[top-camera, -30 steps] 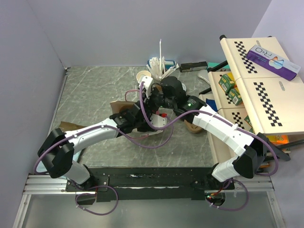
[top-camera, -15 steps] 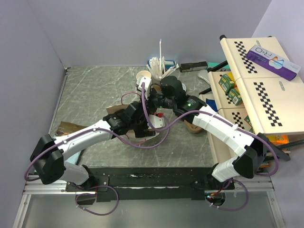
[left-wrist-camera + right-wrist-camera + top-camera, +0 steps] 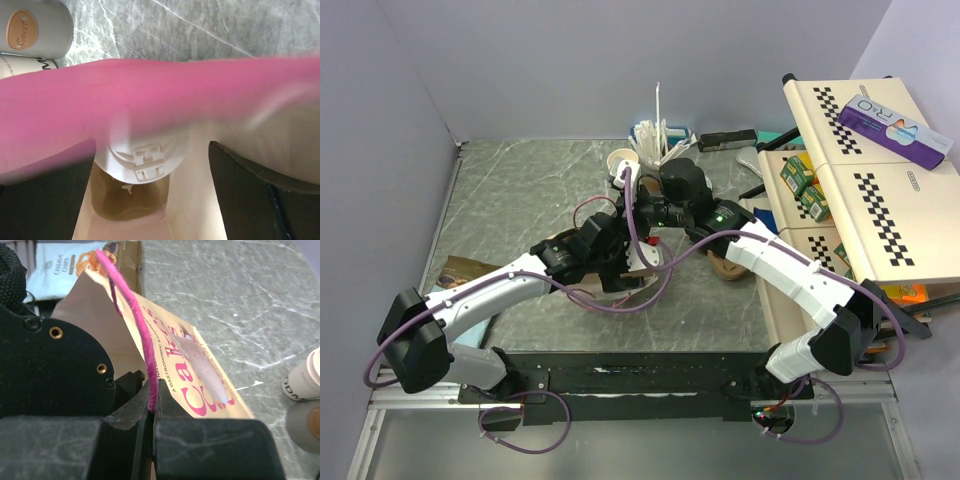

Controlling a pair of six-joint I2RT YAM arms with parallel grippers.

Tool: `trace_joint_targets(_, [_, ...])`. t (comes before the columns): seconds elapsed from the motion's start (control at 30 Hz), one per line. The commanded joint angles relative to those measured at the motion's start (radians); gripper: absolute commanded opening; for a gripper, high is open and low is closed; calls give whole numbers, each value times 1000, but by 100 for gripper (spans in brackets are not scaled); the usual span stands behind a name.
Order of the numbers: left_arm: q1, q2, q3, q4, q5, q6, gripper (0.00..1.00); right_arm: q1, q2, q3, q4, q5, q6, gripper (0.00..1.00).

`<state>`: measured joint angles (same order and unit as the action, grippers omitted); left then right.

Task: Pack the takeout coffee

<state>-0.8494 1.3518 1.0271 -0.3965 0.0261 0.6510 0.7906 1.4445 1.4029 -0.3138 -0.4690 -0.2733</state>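
Left wrist view: takeout coffee (image 3: 144, 161) sits in the bag (image 3: 192, 212), left pincer (image 3: 150, 197) wide; right pincer (image 3: 151, 414) pinches the handle (image 3: 141, 340). Likely next: lift left pincer clear.

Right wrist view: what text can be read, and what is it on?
"CASSAVA CHIPS": snack bag, top left; its smaller print is too small to read.
"A GASTRONOMIC EXP...": paper bag, small black print, rest unreadable.
"Ca..." over "Cu...": same bag, big pink letters, cut off.
White paper cup: large dark letters, only partly readable.
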Motion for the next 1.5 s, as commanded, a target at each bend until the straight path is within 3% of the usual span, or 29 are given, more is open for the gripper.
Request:
trace_joint_targets(0.0, [32, -46, 33, -8, 32, -82, 99, -22, 7, 24, -31, -105, 86, 0])
trace_joint_targets(0.2, [35, -57, 39, -28, 60, -106, 99, -40, 19, 25, -38, -115, 105, 0])
trace_joint_targets(0.57, [35, -63, 44, -5, -12, -106, 99, -44, 30, 24, -44, -128, 129, 0])
trace_joint_targets(0.9, [56, -85, 64, -25, 47, -119, 99, -57, 42, 41, -70, -131, 152, 0])
trace_joint_targets(1.1, [70, -108, 82, -53, 109, -132, 89, -59, 28, 33, -105, -131, 169, 0])
trace_joint_targets(1.47, [73, -163, 76, -19, 107, -154, 96, -70, 37, 31, -103, -135, 206, 0])
